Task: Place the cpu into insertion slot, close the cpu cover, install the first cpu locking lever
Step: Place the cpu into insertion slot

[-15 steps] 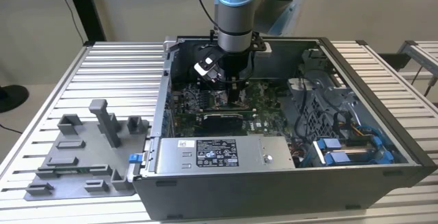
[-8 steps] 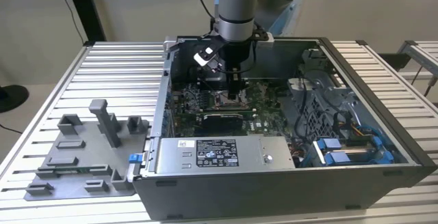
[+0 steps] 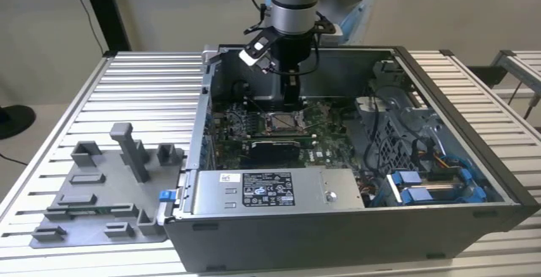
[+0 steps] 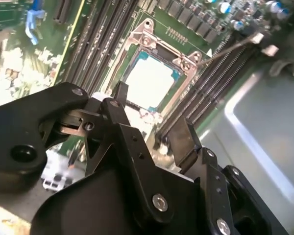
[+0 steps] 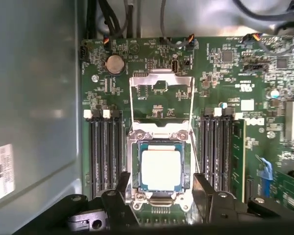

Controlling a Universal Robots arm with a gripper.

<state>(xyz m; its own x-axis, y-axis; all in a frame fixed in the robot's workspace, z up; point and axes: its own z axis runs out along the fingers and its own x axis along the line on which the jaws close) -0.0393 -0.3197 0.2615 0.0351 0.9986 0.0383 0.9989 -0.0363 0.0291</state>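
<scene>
The cpu (image 5: 160, 169) lies flat in the insertion slot (image 5: 135, 166), silvery face up; the second wrist view also shows the cpu (image 4: 149, 81). The cpu cover (image 5: 136, 100), a silvery frame, is swung open on the far side of the slot's hinge. A thin locking lever (image 4: 230, 46) sticks out beside the slot. My gripper (image 5: 162, 188) hangs open just above the slot, one black finger (image 5: 122, 183) on each side, nothing held. In the exterior view my gripper (image 3: 287, 103) reaches down into the case right over the slot (image 3: 283, 123).
Memory slots (image 5: 105, 152) flank the socket on both sides. A grey box with a white label (image 3: 270, 191) sits at the case's near side and blue drive parts (image 3: 431, 185) at the exterior view's right. A grey fixture plate (image 3: 101, 194) lies outside the case.
</scene>
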